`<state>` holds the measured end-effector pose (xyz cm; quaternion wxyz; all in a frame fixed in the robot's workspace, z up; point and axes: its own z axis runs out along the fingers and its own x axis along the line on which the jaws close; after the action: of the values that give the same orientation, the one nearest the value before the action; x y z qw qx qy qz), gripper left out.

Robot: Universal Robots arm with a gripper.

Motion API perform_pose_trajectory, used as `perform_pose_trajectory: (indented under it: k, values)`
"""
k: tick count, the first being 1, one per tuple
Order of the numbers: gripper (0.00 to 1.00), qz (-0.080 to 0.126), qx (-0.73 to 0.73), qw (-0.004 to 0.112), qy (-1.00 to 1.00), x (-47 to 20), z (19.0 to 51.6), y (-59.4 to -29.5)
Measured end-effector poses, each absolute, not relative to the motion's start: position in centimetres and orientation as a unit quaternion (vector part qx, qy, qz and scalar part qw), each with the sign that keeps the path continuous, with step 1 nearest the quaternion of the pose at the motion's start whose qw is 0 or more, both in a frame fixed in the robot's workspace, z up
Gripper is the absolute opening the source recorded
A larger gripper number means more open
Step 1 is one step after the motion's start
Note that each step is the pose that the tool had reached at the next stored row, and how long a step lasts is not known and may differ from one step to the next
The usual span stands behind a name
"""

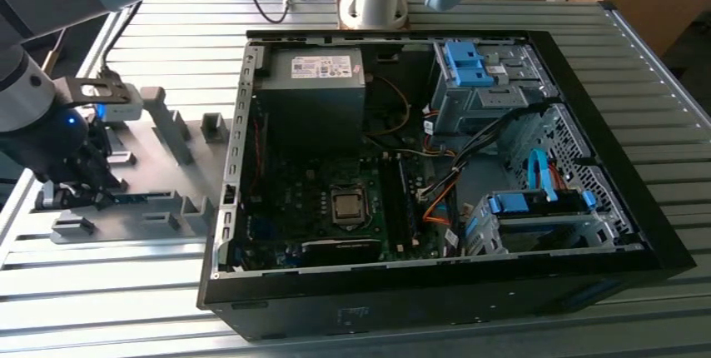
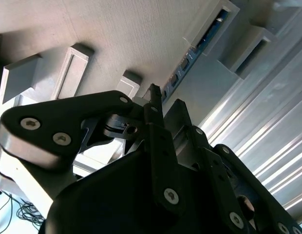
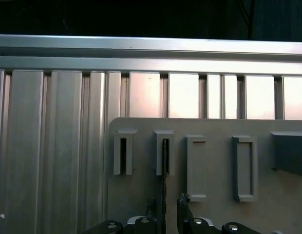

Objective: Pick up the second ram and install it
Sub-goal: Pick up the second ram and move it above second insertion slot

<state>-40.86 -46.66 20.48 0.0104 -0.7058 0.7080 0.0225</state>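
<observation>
Arm (image 1: 33, 108) low, tool (image 3: 166, 201) pointing down, fingers (image 3: 183, 202) parted.

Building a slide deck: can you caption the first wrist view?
Open pincer straddling the second ram, upright in its grey holder slot on the ribbed table.

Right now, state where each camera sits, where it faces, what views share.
Exterior view: raised, looking down on the computer case and holder plate; the arm shows.
First wrist view: on the arm, facing the holder plate past the claw.
Second wrist view: behind the claw, looking along it.
Shared: both wrist views show the second ram in its slot.
</observation>
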Motion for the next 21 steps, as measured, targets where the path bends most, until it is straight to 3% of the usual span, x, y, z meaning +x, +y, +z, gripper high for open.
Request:
perform_pose_trajectory:
  k: [11, 12, 21]
  values:
    - [0.29, 0.021, -0.706, 0.009, 0.708, -40.8, 19.9, -46.7]
    - [0.22, 0.021, -0.706, 0.009, 0.708, -40.9, 19.9, -46.7]
    - [0.22, 0.021, -0.707, 0.009, 0.706, -40.8, 19.3, -46.7]
